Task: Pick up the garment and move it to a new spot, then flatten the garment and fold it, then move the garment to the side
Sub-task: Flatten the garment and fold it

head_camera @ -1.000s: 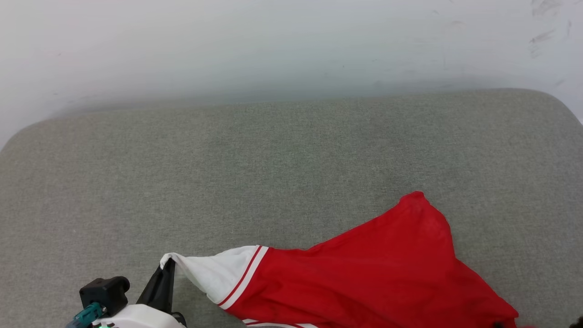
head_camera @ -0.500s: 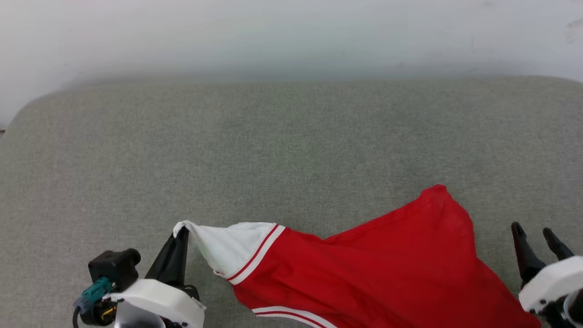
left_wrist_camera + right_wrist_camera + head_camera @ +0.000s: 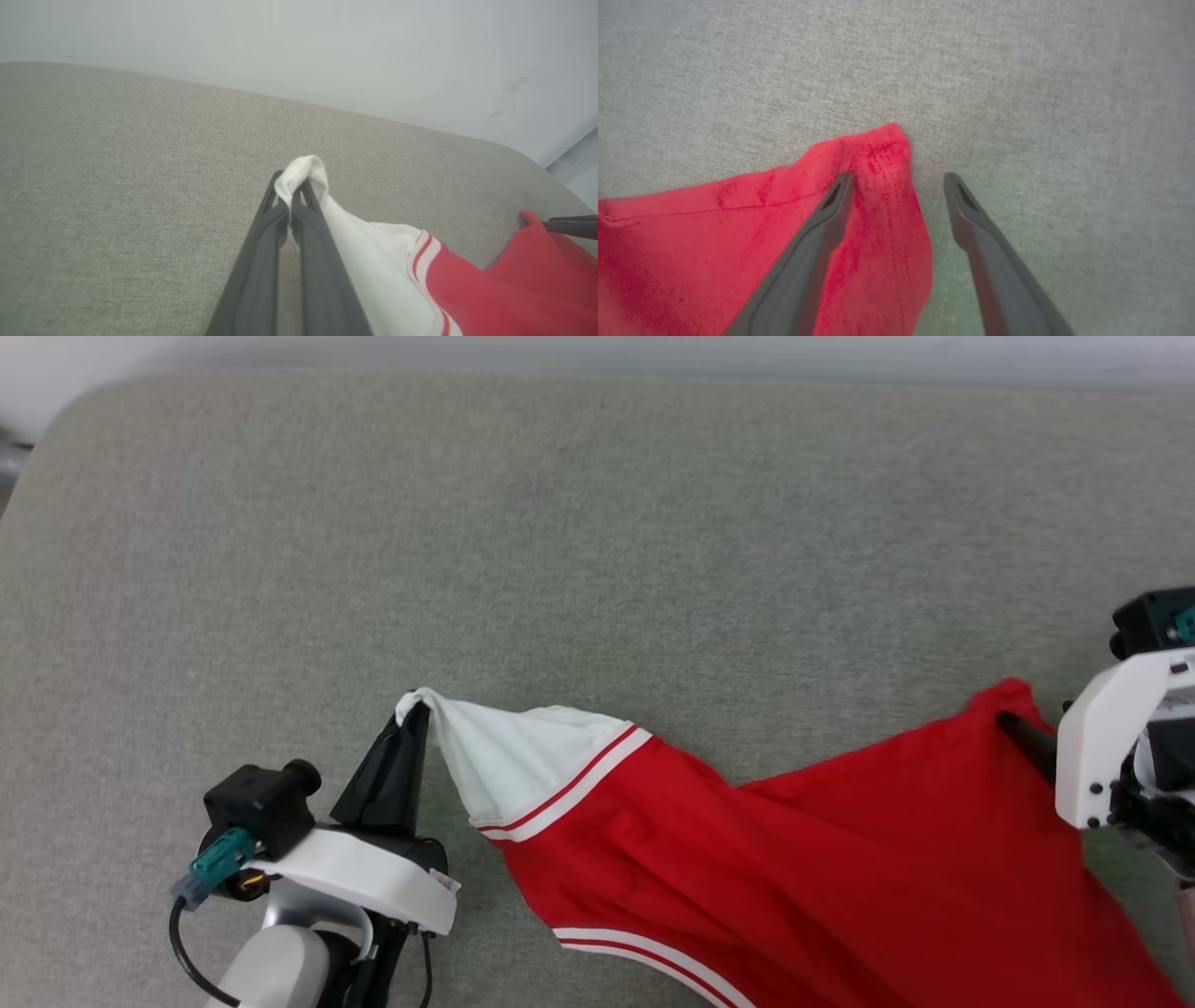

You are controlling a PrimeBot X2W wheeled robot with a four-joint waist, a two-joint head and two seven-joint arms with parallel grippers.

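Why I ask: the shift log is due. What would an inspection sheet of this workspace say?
Surface: grey woven cushion, no stains seen.
Job's things: red jersey shirt lies rumpled; its white sleeve is pulled up at the tip.
Clutter: nothing seen.
Tools: left tool shut on the sleeve tip; right tool open, astride the edge of the shirt's red corner.
Cables: black cable loops behind the left tool, free of the shirt.
Surroundings: pale scuffed wall behind the cushion.
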